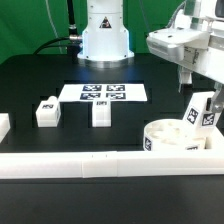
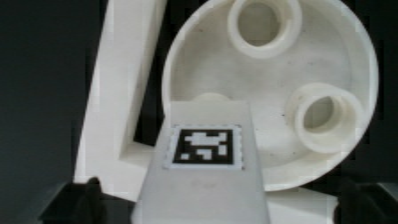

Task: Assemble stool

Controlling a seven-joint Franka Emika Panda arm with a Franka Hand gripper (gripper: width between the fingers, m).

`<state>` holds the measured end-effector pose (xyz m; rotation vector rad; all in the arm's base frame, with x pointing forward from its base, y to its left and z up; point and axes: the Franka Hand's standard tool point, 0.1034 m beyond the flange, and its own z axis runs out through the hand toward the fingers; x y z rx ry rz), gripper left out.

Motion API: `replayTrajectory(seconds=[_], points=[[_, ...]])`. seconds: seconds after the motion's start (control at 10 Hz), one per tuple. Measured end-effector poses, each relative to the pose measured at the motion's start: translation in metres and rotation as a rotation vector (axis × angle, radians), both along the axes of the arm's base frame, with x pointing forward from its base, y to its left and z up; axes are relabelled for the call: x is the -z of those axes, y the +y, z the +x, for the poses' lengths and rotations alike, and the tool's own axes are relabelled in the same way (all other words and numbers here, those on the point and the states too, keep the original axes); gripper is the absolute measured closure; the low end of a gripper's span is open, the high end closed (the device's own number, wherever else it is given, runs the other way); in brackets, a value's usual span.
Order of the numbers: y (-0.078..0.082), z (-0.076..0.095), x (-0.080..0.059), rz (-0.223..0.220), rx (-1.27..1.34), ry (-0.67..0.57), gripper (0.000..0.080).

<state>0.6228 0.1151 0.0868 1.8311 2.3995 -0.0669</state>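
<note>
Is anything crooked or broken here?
One thing looks crooked: the leg between the open gripper fingers leans at a slant over the round seat instead of standing straight up. It is in a socket. Nothing looks broken or spilled.

Three legs are showing: one leg (image 1: 203, 110) at the seat (image 1: 175, 143), a second leg (image 1: 100, 113) and third leg (image 1: 46, 112) well apart from it; one seat, one rail (image 1: 100, 162) and one marker board (image 1: 103, 93) are lying there.

Socketed seat (image 1: 170, 140) at exterior view's right, tagged leg (image 1: 203, 110) tilted in one socket, two legs (image 1: 46, 112) apart.
</note>
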Motion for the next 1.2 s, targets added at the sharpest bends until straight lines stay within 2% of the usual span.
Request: replayTrajectory(seconds=[0.3,0.4,0.5,0.6,0.8,1.2], points=[[-0.0003,-0.0001,0.0001,0.0,0.001,0.0,0.0151],[-0.0006,-0.0002,0.0003,0.0,0.002,0.001,0.0263],[-0.0013,-0.0002,0.0004,0.0,0.004,0.001,0.0441],[-0.0015,-0.0001,0.0003,0.002,0.041,-0.003,0.0465],[-0.002,-0.0001,0.0004,0.006,0.081,-0.007,0.0465],[-0.0086,0.0022,0.0008,0.031,0.365,-0.046,0.0465]])
